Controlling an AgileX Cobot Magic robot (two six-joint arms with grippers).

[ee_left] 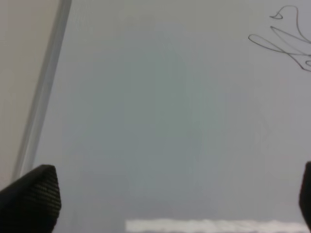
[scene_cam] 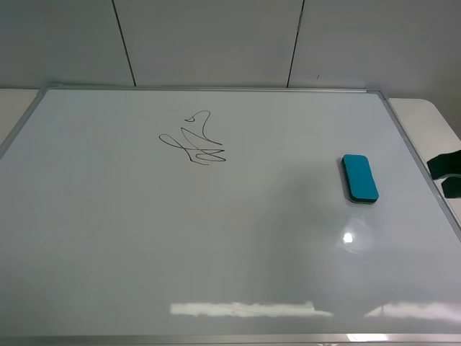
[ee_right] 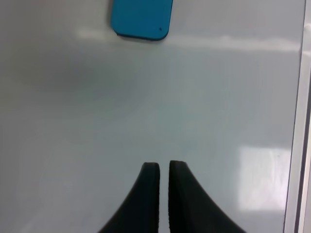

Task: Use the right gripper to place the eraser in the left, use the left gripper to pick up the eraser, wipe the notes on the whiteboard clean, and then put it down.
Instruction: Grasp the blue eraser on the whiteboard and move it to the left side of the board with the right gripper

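Jaws of the black two-fingered right gripper (ee_right: 164, 166) stand pressed nearly together with nothing between them; only a thin slit shows. Jaws of the black left gripper (ee_left: 165, 194) stand wide, one tip at each edge of its wrist view, empty, over bare board. Small teal-blue rounded rectangular eraser (scene_cam: 359, 178) lies flat ahead of the right fingertips, apart from them, coloured face up and dark underside down on the large glossy white whiteboard with thin silver frame (scene_cam: 216, 238). It sits near the board's right frame edge, well apart from the thin black looping marker notes (scene_cam: 194, 140) toward the far left-centre. Long axis runs roughly parallel to that right edge, far end to near end, the near end leaning slightly rightward. Judgement: the eraser lies on the right arm's side, hence that arm moves it over first; the left jaws are spread ready to take it. Right fingers point toward one short end, so a grip across the narrow width looks workable, but the jaws must open first.
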